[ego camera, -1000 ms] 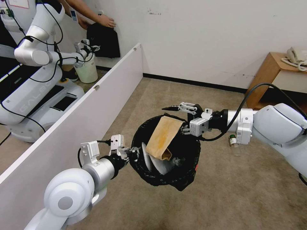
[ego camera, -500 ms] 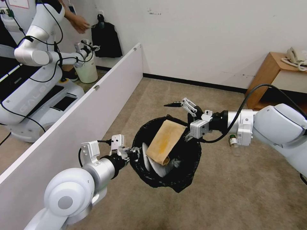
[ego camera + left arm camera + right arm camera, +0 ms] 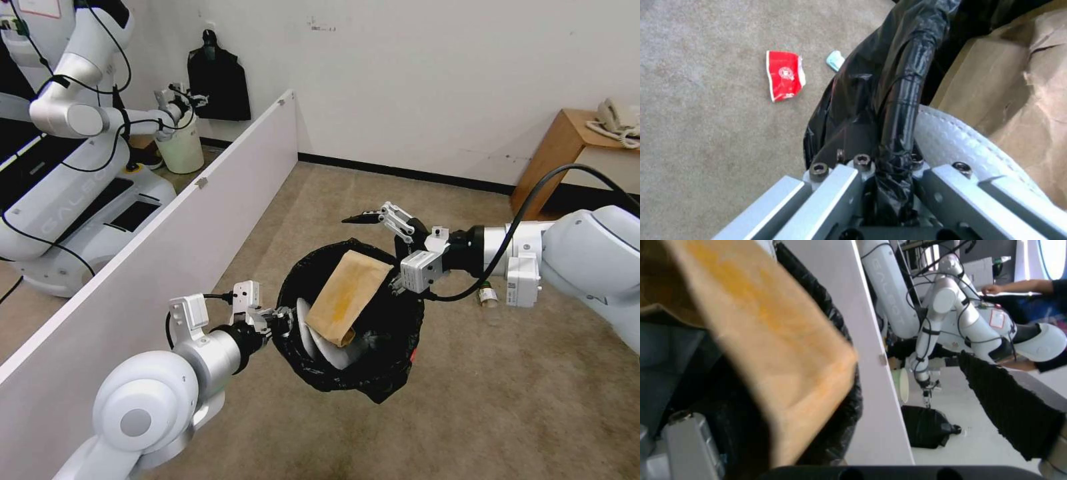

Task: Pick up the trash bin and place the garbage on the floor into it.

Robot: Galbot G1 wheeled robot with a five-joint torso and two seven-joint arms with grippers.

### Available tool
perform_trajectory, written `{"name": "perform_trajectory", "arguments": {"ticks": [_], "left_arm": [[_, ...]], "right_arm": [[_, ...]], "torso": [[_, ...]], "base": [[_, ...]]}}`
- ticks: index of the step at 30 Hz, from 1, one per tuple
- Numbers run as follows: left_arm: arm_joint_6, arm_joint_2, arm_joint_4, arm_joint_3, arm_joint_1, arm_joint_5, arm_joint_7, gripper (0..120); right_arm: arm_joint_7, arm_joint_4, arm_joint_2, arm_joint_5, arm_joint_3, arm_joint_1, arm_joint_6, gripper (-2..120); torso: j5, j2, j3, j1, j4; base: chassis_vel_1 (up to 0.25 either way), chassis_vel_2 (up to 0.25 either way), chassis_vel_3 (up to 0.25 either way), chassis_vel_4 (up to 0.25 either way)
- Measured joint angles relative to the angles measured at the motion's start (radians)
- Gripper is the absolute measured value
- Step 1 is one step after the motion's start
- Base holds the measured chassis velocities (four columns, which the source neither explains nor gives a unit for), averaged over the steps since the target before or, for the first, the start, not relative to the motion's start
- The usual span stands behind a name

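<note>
The trash bin (image 3: 350, 320) is held clear of the carpet (image 3: 480, 400), its bag-wrapped rim clamped between the fingers of the left gripper (image 3: 277, 320) at the side nearest the white partition (image 3: 167, 253). In the left wrist view the black plastic bag (image 3: 871, 110) is seen pinched tight between the metal fingers (image 3: 831, 186). A brown cardboard piece (image 3: 348, 297) leans out of the bin, its long axis running from the bottom up to the far rim, with a white slipper (image 3: 320, 343) lodged beneath it.

The right gripper (image 3: 393, 257) hangs just beyond the bin's far rim, its fingers spread and nothing between them; one black-tipped finger (image 3: 363, 217) points toward the partition, above the cardboard's upper edge.

The relation that matters is judged to be this: a clear green-labelled bottle (image 3: 487, 295) lies on the carpet on the right arm's side, so the right gripper is much the nearer tool. The bottle is partly hidden behind the right wrist and cable, so its lie cannot be told. A red paper carton (image 3: 784, 75) and a light-blue face mask (image 3: 834, 60) lie on the carpet by the bin's near right side, the mask half hidden by the bag. The bin's shell is barely made out beneath the liner
</note>
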State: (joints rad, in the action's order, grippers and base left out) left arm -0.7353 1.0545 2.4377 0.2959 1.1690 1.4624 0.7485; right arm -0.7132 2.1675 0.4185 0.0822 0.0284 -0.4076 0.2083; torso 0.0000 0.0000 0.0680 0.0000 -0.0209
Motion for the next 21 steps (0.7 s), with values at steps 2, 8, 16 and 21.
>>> {"name": "perform_trajectory", "arguments": {"ticks": [2, 8, 16, 21], "left_arm": [[0.000, 0.000, 0.000, 0.000, 0.000, 0.000, 0.003, 0], [0.000, 0.007, 0.001, -0.008, 0.002, 0.000, 0.018, 0], [0.000, 0.011, 0.010, -0.021, -0.003, 0.032, 0.058, 0], [0.000, 0.013, 0.010, -0.022, -0.001, 0.034, 0.064, 0]], "right_arm": [[-0.004, 0.008, -0.008, 0.009, -0.005, 0.008, -0.005, 100], [-0.016, 0.026, -0.028, 0.027, -0.018, 0.018, -0.007, 100], [-0.051, 0.046, -0.056, 0.025, -0.042, 0.051, 0.003, 100], [-0.053, 0.050, -0.070, 0.029, -0.044, 0.045, 0.004, 100]], "torso": [[0.0000, 0.000, 0.000, 0.000, 0.0000], [0.0000, 0.000, 0.000, 0.000, 0.0000], [-0.0001, 0.000, 0.000, 0.000, 0.0000], [-0.0001, 0.000, 0.000, 0.000, -0.0001]], "base": [[0.000, 0.000, 0.000, 0.000], [0.000, 0.000, 0.000, 0.000], [0.000, 0.000, 0.000, 0.000], [0.000, 0.000, 0.000, 0.000]]}}
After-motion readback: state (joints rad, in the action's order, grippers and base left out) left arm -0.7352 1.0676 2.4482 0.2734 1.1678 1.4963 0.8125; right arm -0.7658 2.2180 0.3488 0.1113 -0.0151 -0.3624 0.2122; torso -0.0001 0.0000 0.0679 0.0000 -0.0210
